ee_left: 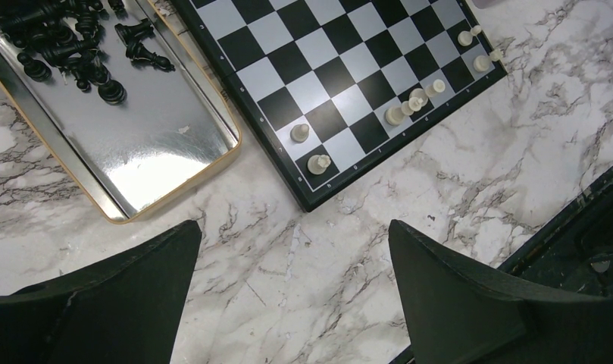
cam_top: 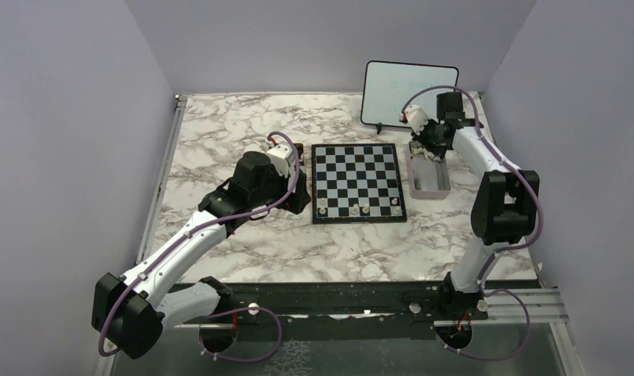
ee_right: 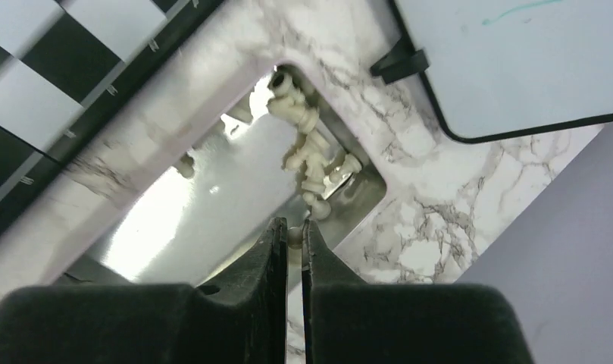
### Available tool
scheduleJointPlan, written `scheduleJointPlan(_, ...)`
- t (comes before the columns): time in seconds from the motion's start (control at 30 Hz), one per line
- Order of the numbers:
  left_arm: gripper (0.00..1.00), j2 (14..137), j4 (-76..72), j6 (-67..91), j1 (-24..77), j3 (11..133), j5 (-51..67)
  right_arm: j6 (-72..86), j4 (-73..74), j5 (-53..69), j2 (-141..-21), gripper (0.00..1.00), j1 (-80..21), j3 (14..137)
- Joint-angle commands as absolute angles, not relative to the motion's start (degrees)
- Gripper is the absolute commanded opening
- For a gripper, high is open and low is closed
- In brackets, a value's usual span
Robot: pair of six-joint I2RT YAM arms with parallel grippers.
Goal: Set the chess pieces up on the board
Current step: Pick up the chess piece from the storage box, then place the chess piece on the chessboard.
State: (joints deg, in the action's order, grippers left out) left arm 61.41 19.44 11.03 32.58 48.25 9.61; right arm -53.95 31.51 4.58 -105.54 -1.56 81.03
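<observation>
The board (cam_top: 356, 182) lies flat mid-table, with several cream chess pieces (cam_top: 353, 210) along its near edge. In the left wrist view these pieces (ee_left: 409, 106) stand or lie near the board's (ee_left: 341, 61) edge. My right gripper (ee_right: 295, 231) hangs over the far end of the metal tray (ee_right: 204, 220) right of the board. It is shut on a small cream piece (ee_right: 295, 236), pinched at the fingertips. Several more cream pieces (ee_right: 311, 152) are heaped in the tray's corner. My left gripper (ee_left: 295, 265) is open over bare marble by the board's corner, holding nothing.
A gold-rimmed metal tray (ee_left: 159, 144) holding several black pieces (ee_left: 76, 45) lies left of the board, under my left arm. An upright whiteboard (cam_top: 410, 94) stands at the back right, just behind the right tray (cam_top: 429, 184). Walls enclose the table on three sides.
</observation>
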Motion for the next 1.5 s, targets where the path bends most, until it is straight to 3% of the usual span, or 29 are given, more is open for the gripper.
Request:
scheduleJointPlan(0.0,0.93,61.2,18.8,10.3,32.3,47.8,9.9,-42.4,36.4,14.0,-101.6,0.05,-2.3,85.5)
scheduleJointPlan(0.17,0.9,61.1,17.5,11.9,32.2,47.6,8.8,-25.2,31.2,21.5,-97.9,0.05,-3.6,82.9)
scheduleJointPlan(0.47,0.8,63.7,14.5,19.0,32.3,52.2,13.2,12.4,6.2,42.3,-89.3,0.06,-5.1,67.2)
scheduleJointPlan(0.67,0.74,66.9,10.4,23.5,32.3,55.9,15.2,34.5,-8.9,45.1,-86.2,0.06,-8.5,58.1)
scheduleJointPlan(1.07,0.68,76.6,-3.0,30.3,33.1,57.6,22.5,57.9,-30.9,39.0,-82.1,0.06,-19.2,46.9)
scheduleJointPlan(1.47,0.62,79.5,-15.3,32.7,33.4,54.7,29.6,59.4,-31.4,39.3,-80.5,0.06,-21.4,46.2)
